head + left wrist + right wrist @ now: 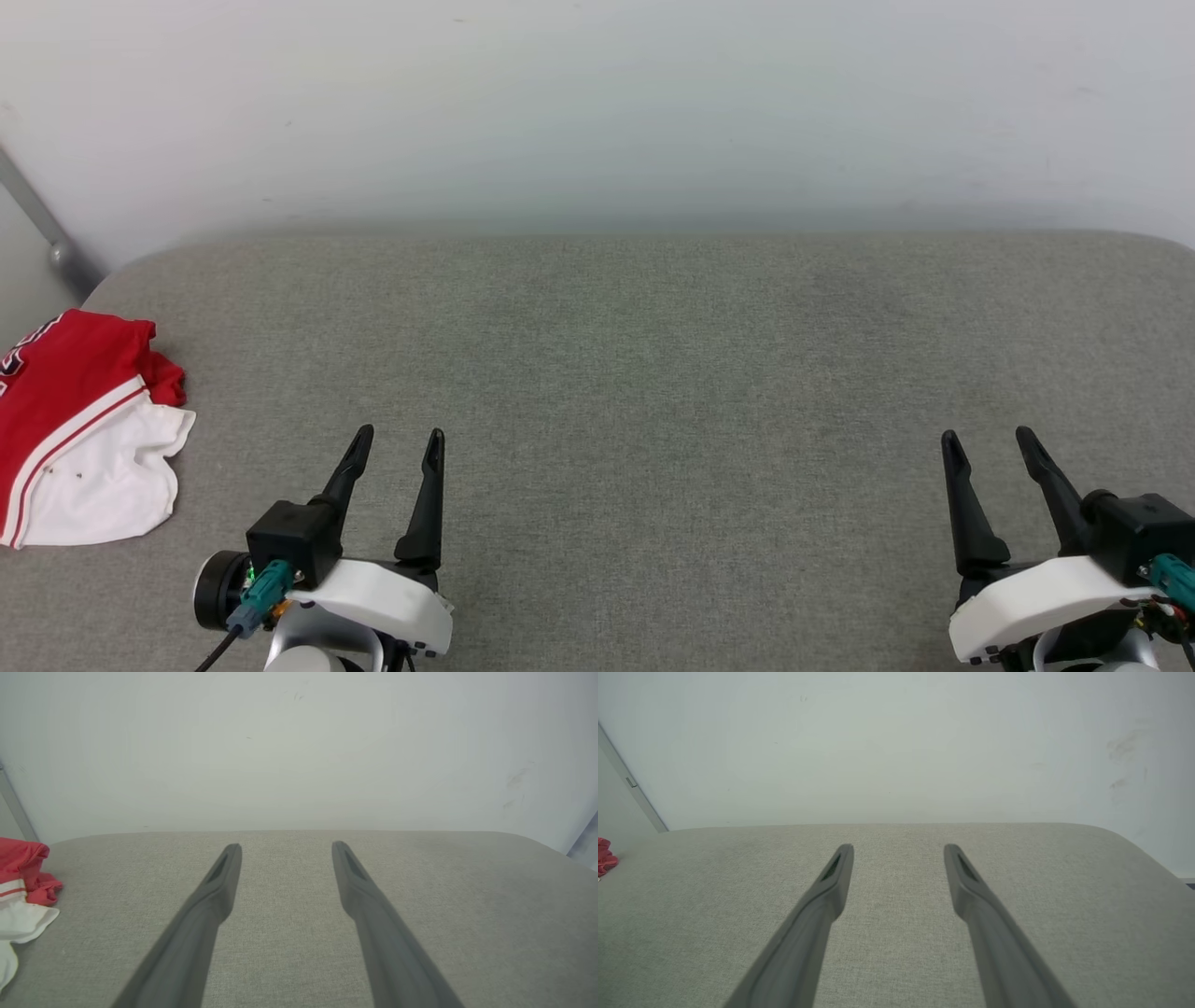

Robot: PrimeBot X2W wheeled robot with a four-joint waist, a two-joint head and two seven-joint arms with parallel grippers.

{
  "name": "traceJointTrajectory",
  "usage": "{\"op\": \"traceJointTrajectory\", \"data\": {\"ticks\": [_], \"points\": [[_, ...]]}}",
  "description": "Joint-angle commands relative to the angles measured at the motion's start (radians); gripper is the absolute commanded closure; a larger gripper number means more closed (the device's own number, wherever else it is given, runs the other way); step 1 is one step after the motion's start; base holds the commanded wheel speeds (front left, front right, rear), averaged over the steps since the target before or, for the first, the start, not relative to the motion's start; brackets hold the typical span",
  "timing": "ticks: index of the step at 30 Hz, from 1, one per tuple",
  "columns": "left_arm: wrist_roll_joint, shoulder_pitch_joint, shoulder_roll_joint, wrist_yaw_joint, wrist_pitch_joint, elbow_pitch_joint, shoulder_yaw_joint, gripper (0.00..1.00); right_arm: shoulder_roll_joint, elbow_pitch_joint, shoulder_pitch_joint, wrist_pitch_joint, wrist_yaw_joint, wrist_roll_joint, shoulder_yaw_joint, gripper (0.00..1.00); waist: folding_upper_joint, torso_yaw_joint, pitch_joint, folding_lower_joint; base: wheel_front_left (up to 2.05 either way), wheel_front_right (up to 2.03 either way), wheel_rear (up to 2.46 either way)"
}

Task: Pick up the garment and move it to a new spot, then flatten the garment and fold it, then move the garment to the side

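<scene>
In the head view, the garment point(75, 429) lies bunched at the far left of the grey cushion point(653, 373), cut off by the picture's edge. The part that shows runs near to far, red end toward the wall point(597, 112) and white sleeve toward the robot. The left gripper point(400, 434) and right gripper point(987, 435) sit low, well apart, fingers spread and empty.

In the left wrist view, the left gripper point(286, 846) is wide open over bare fabric, holding nothing. The garment point(23, 877) is at the left edge, well clear.

In the right wrist view, the right gripper point(899, 847) is likewise released and empty. A red scrap of the garment point(605, 858) shows far left.
</scene>
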Motion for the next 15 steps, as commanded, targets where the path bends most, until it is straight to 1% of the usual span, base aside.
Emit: {"op": "traceJointTrajectory", "data": {"ticks": [1, 15], "points": [[0.024, -0.009, 0.0, 0.003, -0.01, -0.001, 0.001, 0.0, 0.001, -0.011, 0.008, -0.004, 0.0, -0.026, 0.0, 0.0, 0.0, 0.001, -0.001, 0.0, 0.0, 0.0, 0.0], [0.109, -0.006, -0.01, 0.001, -0.035, 0.017, 0.008, 0.0, 0.001, -0.021, 0.018, -0.023, 0.0, -0.1, -0.005, 0.0, 0.0, 0.005, -0.007, -0.0001, 0.0, 0.0, 0.0]]}}
